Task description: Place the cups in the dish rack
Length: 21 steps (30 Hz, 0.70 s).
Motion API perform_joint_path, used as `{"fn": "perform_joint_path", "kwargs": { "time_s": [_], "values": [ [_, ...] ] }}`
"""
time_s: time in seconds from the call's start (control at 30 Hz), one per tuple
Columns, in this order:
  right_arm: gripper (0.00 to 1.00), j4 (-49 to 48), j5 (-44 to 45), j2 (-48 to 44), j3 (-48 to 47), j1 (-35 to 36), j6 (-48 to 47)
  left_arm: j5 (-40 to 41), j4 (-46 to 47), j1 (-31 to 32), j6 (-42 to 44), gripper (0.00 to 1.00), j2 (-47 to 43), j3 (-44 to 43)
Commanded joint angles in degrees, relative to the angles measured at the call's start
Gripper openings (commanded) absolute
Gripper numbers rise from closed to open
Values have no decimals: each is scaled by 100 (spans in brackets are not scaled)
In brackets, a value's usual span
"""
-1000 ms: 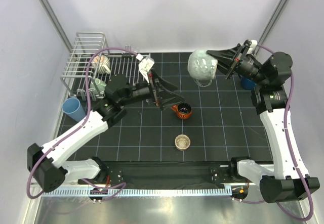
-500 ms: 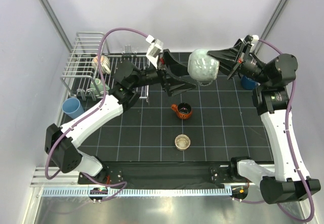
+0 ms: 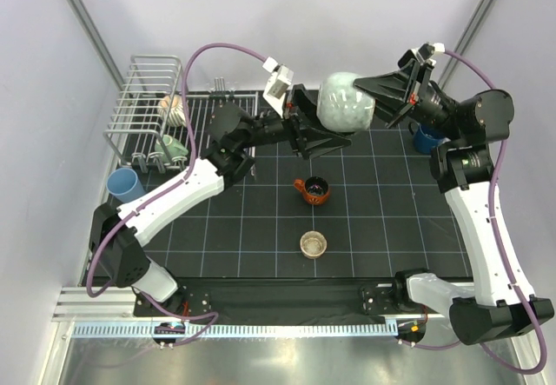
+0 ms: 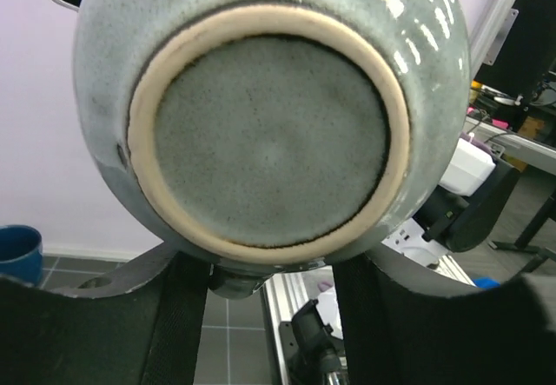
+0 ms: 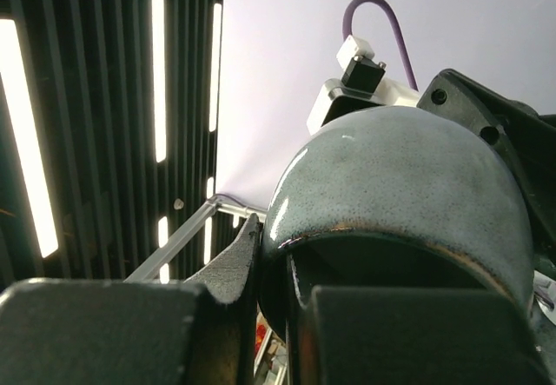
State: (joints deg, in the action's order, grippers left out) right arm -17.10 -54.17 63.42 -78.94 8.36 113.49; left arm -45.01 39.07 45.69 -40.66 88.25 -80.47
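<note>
The right gripper (image 3: 373, 100) pinches the rim of the grey cup (image 3: 346, 102), one finger inside and one outside. It holds the cup on its side in the air, above the table's 12 o'clock edge. The base faces the left gripper (image 3: 333, 129), which makes this look like a handover. The dish rack (image 3: 139, 98) sits at 10 o'clock, on the left arm's side.

The left gripper is half open and closing, with a finger either side of the cup's lower body. From the left wrist view they seem just clear of the glaze, though contact is hard to rule out. The orange-brown cup (image 3: 313, 190) and the tan cup (image 3: 313, 244) wait mid-table.
</note>
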Motion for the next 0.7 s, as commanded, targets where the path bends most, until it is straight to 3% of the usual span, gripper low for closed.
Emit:
{"fn": "perform_joint_path", "kwargs": {
  "time_s": [0.0,0.33,0.4,0.53,0.67],
  "values": [
    [4,-891,486,-110,-263,69,3407,256,390,159,94,52,8,-171],
    [4,-1269,838,-418,387,87,3645,1073,707,361,85,32,-36,-4],
    [4,-1322,926,-488,537,113,3662,1144,777,414,76,33,-18,-4],
    [4,-1313,1066,-524,651,183,3689,1310,892,493,94,46,35,5],
    [4,-1339,1137,-506,652,245,3715,1408,980,537,68,48,105,-101]
  ]
}}
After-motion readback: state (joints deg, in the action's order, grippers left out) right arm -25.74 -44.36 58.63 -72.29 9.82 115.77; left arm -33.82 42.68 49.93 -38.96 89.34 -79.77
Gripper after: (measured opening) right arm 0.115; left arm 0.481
